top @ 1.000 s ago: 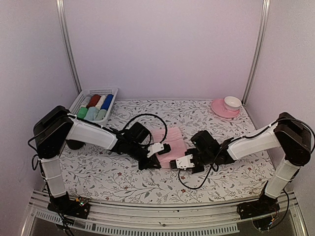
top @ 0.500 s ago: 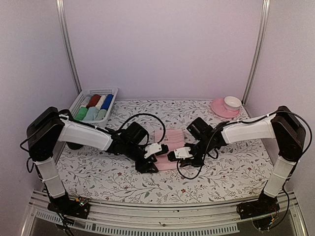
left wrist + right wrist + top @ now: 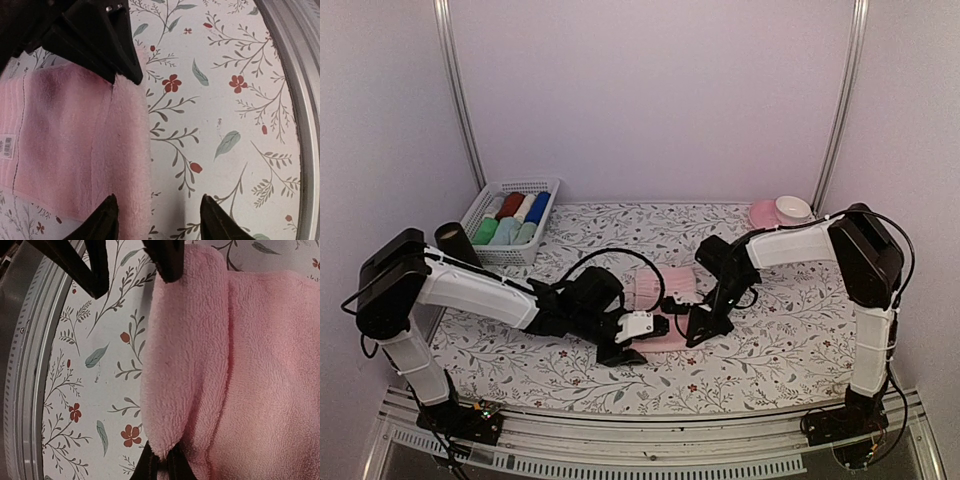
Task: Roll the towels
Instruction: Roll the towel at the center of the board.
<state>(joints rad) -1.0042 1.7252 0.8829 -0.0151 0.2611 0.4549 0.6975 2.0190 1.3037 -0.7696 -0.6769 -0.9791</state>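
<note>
The top view shows the pink towel lying on the desk between both arms. Both wrist views show the right fingers clenched on the end of its rolled-over near edge. The left wrist view shows the left fingers released, straddling that edge, and a barcode label.

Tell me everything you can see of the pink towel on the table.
The pale pink terry cloth towel lies on the floral-patterned table. It is plain and fluffy, with a small white barcode label at one edge. Its near edge is folded over into a thick first roll. The right gripper pinches that fold with shut fingers; the left gripper, open, straddles the same edge.
</note>
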